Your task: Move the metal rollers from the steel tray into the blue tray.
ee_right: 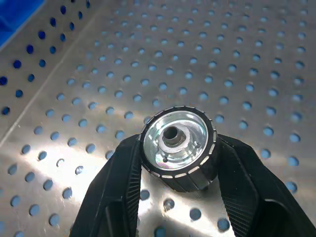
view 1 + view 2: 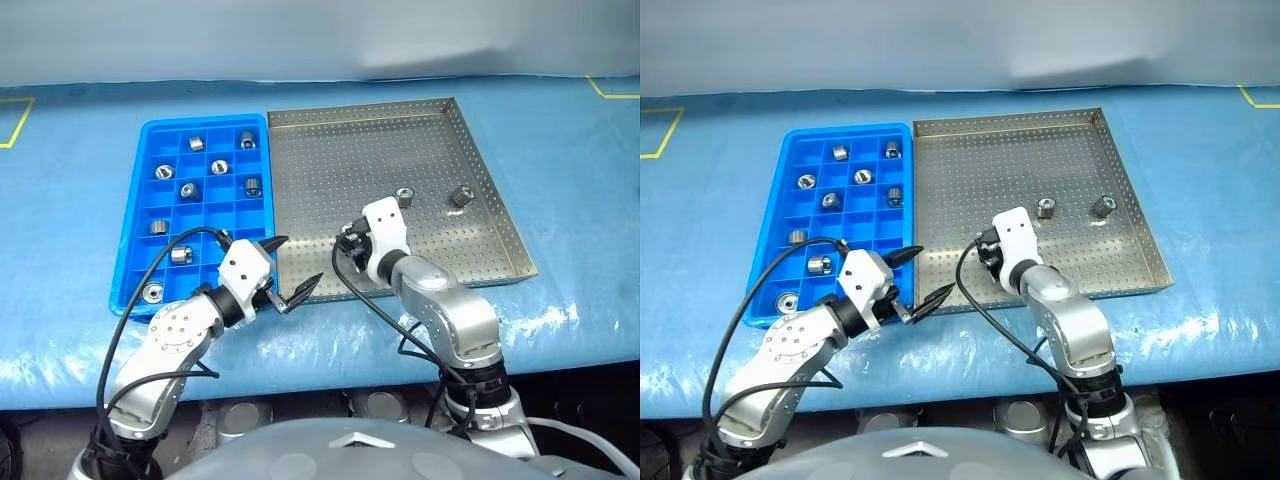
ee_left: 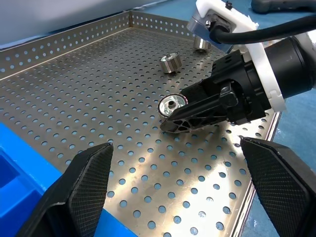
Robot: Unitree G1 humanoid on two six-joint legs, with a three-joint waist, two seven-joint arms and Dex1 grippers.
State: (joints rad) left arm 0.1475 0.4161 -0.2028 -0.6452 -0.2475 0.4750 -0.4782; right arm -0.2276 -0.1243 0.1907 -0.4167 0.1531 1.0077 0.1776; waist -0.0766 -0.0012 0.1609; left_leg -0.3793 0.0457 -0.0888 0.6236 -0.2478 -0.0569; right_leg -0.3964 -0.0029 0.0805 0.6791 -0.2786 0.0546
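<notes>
A metal roller (image 1: 177, 148) is sitting clamped between the right gripper's (image 3: 170, 116) jaws, its hollow end facing outward, just above the near left part of the steel tray (image 2: 330, 150). Two more rollers (image 2: 405, 196) are lying farther right on the tray's perforated floor, well apart from those jaws. The left gripper (image 2: 295, 270) is hovering over the tray's near left corner with its jaws spread wide, holding nothing, just beside the gripped roller. The blue tray (image 2: 137, 237) is lying to the left, touching the steel one, with rollers resting in several compartments on the blue worktop (image 2: 70, 200).
</notes>
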